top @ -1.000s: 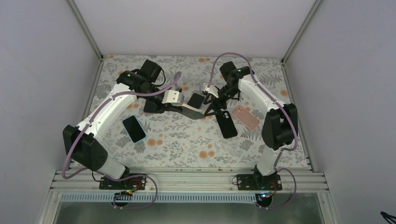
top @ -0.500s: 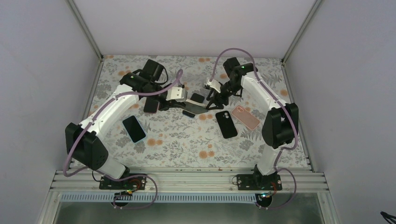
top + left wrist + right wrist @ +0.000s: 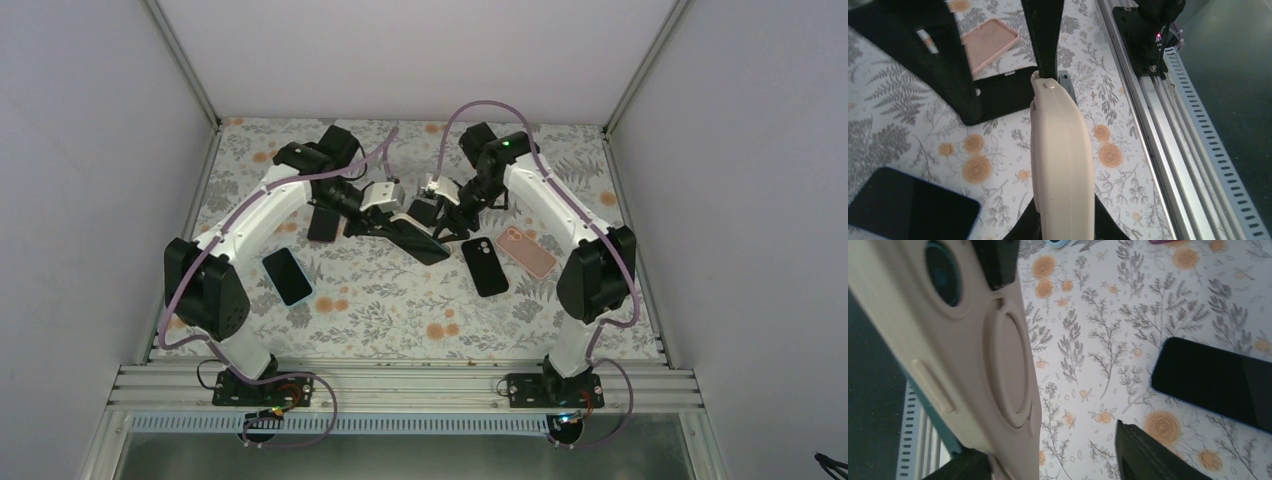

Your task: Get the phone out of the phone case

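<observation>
Right wrist view is showing the beige phone case (image 3: 973,365) from its back, tilting up off the flowered tabletop (image 3: 1088,330). The dark lens of the phone (image 3: 943,272) is peeking through the round hole, so the phone is sitting inside the case. Both are hanging in the air between the two pincers.

The left pincer (image 3: 1063,226) is pinching the case by one end. Its black fingers (image 3: 1024,231) are pressing in on either side of the cream edge, which is running straight away from that pincer. The right pincer (image 3: 1050,442) is standing spread. One of its fingers (image 3: 965,467) is lying against the other end of the case, and the second is standing clear, with tabletop showing in the gap.

Beyond the tip of the left pincer, a black case (image 3: 1005,97) is lying flat on the tabletop. A pink case (image 3: 990,42) is lying just past it, farther from that pincer. Below the left pincer and off to one side, a dark phone (image 3: 903,210) is lying flat. On the opposite side of that pincer, a metal rail (image 3: 1158,125) is running along the tabletop's edge. Ahead of the right pincer, past its free finger, a blue-edged phone (image 3: 1218,385) is lying flat, well apart from the held case.
</observation>
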Controlling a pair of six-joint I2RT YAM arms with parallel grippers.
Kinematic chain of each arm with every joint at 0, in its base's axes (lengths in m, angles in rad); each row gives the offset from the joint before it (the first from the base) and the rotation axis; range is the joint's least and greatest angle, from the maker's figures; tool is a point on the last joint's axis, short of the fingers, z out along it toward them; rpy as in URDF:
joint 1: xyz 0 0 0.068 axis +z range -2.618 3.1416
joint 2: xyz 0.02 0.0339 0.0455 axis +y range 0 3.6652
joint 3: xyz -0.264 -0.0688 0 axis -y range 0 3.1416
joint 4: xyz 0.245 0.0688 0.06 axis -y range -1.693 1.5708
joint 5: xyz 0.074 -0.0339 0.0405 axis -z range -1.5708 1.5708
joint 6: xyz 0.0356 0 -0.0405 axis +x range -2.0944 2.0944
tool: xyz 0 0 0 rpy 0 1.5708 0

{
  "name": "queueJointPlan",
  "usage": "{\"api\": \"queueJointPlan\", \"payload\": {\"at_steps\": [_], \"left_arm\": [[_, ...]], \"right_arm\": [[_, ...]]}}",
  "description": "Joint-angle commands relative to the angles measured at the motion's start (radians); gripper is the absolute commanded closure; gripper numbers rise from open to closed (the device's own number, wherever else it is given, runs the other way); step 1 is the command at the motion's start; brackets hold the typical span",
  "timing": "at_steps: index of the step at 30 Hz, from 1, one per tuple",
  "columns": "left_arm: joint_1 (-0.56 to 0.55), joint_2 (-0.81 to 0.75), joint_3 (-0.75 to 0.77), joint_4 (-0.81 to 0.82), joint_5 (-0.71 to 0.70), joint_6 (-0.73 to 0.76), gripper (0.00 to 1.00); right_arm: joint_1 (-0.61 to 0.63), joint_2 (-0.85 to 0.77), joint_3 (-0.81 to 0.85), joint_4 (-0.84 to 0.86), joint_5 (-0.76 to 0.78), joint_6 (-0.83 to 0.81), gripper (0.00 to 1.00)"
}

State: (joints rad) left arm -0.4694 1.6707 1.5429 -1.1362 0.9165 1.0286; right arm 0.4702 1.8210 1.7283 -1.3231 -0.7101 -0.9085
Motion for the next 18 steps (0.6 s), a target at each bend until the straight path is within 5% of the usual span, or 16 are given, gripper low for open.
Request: {"api": "queueJointPlan", "payload": {"at_steps": [1,7,12,13,14,18], "left_arm": [[-0.005,-0.023,0.049,0.098,0.240,-0.044,0.98],[0.057,-0.072,0.001,0.399,0.128,-0.246,0.97],[0.049,-0.141,-0.058,0.567,-0.142,-0.318,0.82],[0.049,-0.166,-0.074,0.594,-0.200,-0.323,0.72],[0.049,-0.190,-0.092,0.630,-0.263,-0.337,0.52],[0.051,-0.239,-0.133,0.727,-0.456,-0.406,0.35]], "right_arm": [[0.101,0.032,0.023,0.152,-0.301,-0.003,0.50],[0.090,0.038,-0.012,0.126,-0.374,-0.017,0.96],[0.003,0.008,-0.025,0.203,-0.342,0.109,0.96],[-0.025,0.000,-0.030,0.223,-0.333,0.140,0.96],[-0.054,-0.009,-0.038,0.257,-0.323,0.180,0.96],[-0.185,-0.075,-0.101,0.477,-0.243,0.424,0.96]]}}
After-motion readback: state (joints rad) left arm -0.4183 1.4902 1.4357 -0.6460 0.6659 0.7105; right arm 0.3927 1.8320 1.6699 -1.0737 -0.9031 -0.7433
